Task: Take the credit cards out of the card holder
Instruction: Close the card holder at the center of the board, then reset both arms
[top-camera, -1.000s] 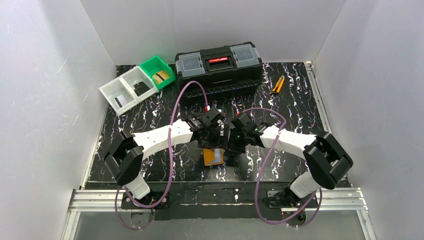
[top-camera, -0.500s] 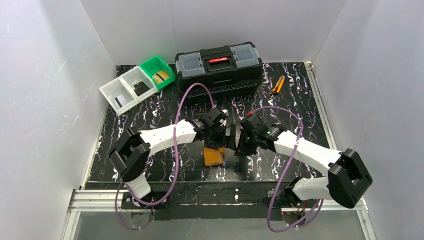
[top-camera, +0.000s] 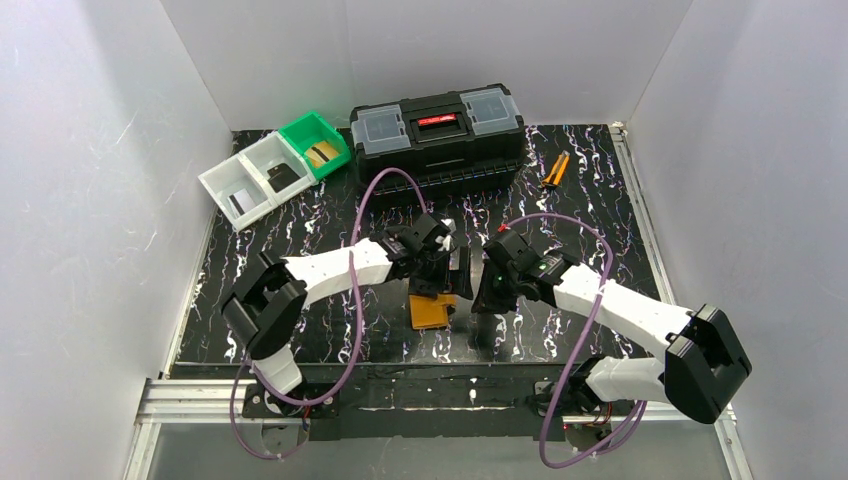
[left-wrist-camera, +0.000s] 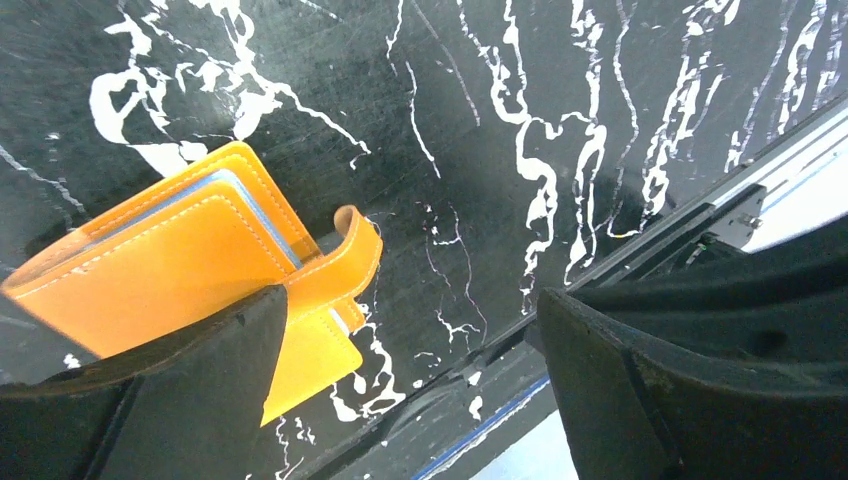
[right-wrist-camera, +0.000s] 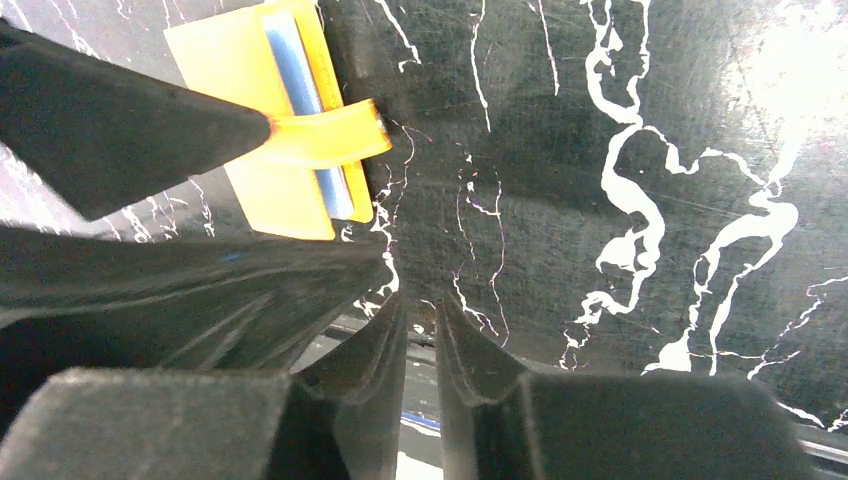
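The table (top-camera: 600, 200) leaves free room to the right and toward the back, where the toolbox (top-camera: 437, 135) bounds it. The bins (top-camera: 262, 170) at back left hold credit cards (top-camera: 283, 178), so most seems done. The card holder (top-camera: 430, 312) lies folded near centre; any cards inside are hidden. The left claw (left-wrist-camera: 412, 310) hangs wide apart over it; the right claw (right-wrist-camera: 422, 310), beside it, is nearly together, empty.

card holder (left-wrist-camera: 170, 260): orange leather-look, smooth, slight sheen, pale stitching; bluish plastic sleeve edges between the covers. tabletop (left-wrist-camera: 520, 90): black with white marble veining, smooth, semi-gloss. left claw (left-wrist-camera: 410, 330): matt black plastic. toolbox (top-camera: 437, 150): black plastic, translucent lids.
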